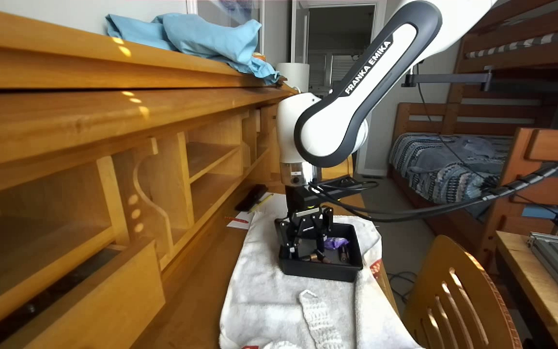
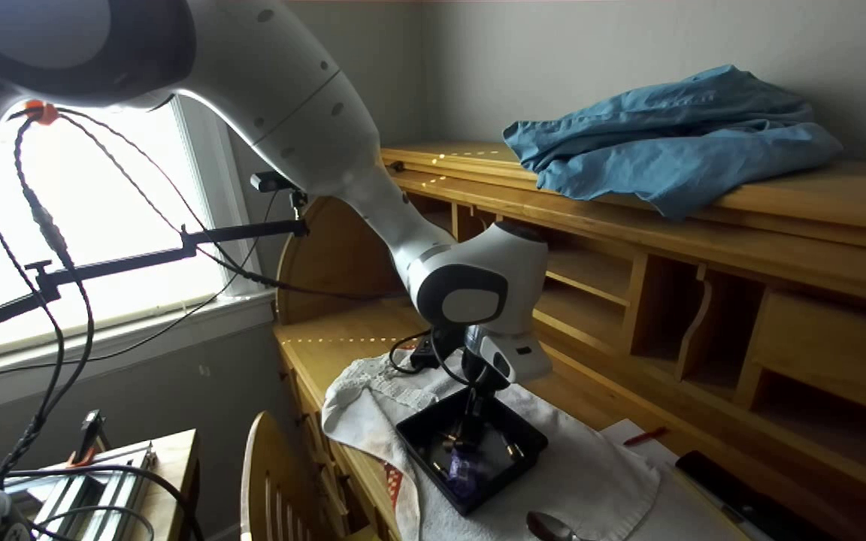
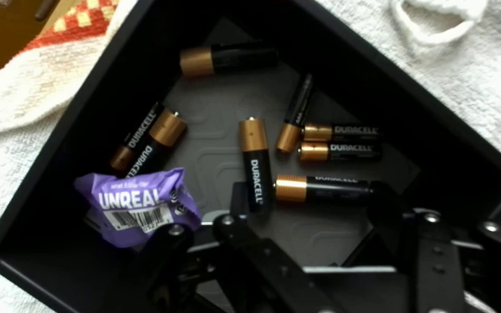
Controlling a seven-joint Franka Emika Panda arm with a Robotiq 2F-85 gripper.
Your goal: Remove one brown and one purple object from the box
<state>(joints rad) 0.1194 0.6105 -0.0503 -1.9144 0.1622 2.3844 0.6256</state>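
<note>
1. I see the gripper [image 3: 310, 198] reaching down into the black tray [image 1: 320, 272], which sits on a white towel [image 1: 259, 291].
2. Its jaws stand wide apart.
3. A copper-topped Duracell battery [image 3: 255, 174] has its black end just inside one jaw; a second Duracell battery [image 3: 328, 189] lies across the gap.
4. The purple UNREAL packet [image 3: 139, 206] lies in the tray outside the jaws, to their left in the wrist view.
</note>
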